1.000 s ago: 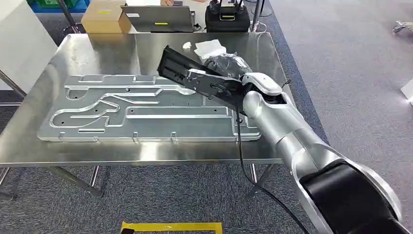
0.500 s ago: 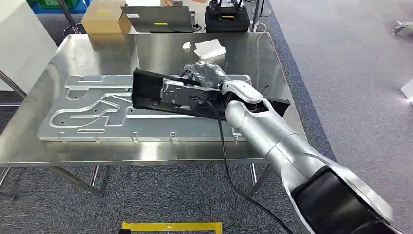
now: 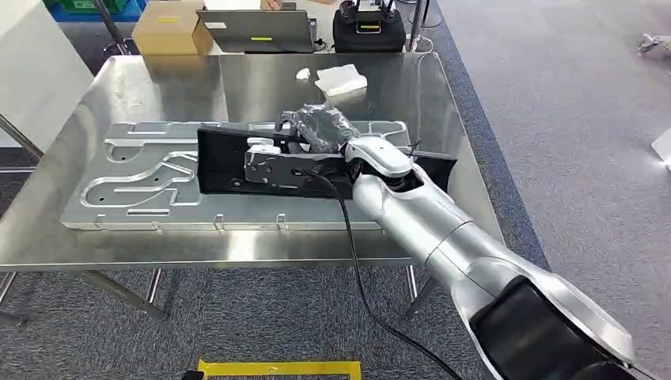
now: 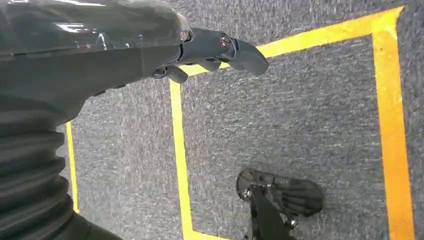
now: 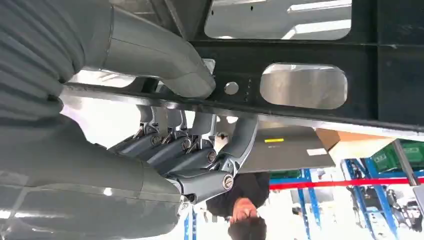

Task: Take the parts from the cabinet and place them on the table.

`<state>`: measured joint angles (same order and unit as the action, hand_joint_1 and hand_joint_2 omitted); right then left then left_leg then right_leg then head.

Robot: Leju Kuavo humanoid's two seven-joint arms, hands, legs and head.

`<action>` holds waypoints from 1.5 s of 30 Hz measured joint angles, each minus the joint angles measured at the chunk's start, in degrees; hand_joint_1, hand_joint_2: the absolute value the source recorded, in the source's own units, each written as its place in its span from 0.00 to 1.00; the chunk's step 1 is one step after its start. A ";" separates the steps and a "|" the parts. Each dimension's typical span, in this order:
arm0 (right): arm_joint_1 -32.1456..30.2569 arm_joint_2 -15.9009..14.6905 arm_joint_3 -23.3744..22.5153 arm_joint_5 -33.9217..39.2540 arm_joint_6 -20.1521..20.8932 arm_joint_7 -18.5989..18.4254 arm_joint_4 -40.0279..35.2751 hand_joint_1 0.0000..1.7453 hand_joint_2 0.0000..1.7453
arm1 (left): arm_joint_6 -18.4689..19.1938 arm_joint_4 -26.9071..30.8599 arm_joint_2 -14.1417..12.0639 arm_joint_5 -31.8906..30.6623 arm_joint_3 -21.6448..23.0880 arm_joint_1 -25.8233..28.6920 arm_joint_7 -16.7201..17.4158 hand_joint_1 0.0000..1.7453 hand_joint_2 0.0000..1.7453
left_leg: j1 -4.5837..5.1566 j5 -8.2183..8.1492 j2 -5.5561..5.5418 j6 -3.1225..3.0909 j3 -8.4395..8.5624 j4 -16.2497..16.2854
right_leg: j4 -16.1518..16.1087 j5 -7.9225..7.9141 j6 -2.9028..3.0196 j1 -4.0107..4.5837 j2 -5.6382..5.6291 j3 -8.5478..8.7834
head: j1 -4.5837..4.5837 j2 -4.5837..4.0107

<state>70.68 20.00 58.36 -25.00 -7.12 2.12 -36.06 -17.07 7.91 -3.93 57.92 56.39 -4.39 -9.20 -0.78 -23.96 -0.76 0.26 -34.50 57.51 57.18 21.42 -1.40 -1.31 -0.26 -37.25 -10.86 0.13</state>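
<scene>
My right hand (image 3: 316, 127) grips the long black part (image 3: 237, 162) with slotted cutouts, its length lying crosswise over the surface (image 3: 261, 79), left hand (image 4: 210, 47) empty, fingers apart.

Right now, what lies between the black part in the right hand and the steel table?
In the head view, the large grey machined plate lies on the table, under the black part that the right hand holds.
</scene>
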 joint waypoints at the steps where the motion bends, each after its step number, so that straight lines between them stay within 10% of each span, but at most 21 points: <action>1: 0.10 0.00 -0.11 -0.82 -0.07 -0.02 0.00 1.00 1.00 | 0.00 -0.02 -0.09 0.18 0.00 0.01 -0.31 0.00 1.00 | 0.00 0.00 0.00 0.00 0.00 0.00 | 0.00 0.00 0.00 0.00 0.00 0.00 | 0.00 0.00; 34: 1.49 0.00 -6.03 -2.22 2.42 0.63 -1.66 1.00 1.00 | 1.11 -0.50 -1.68 1.09 2.84 -0.04 4.52 0.00 1.00 | 0.00 0.00 0.00 0.00 -0.02 0.00 | 0.01 0.00 0.00 0.00 0.00 -0.02 | 0.00 0.00; 45: -3.76 0.48 1.11 1.46 3.21 3.50 -11.88 1.00 1.00 | 0.92 -0.50 -1.57 3.08 3.96 -0.15 4.56 0.00 1.00 | -0.02 -0.04 0.00 0.06 -0.03 0.00 | 0.02 0.10 0.13 0.03 -0.01 -0.05 | 0.00 0.00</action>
<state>66.93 20.48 59.47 -23.54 -3.91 5.62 -47.95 -16.15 7.41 -5.51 61.00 60.35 -4.54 -4.63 -0.80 -24.00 -0.76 0.32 -34.54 57.50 57.20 21.52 -1.27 -1.29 -0.28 -37.31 -10.86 0.13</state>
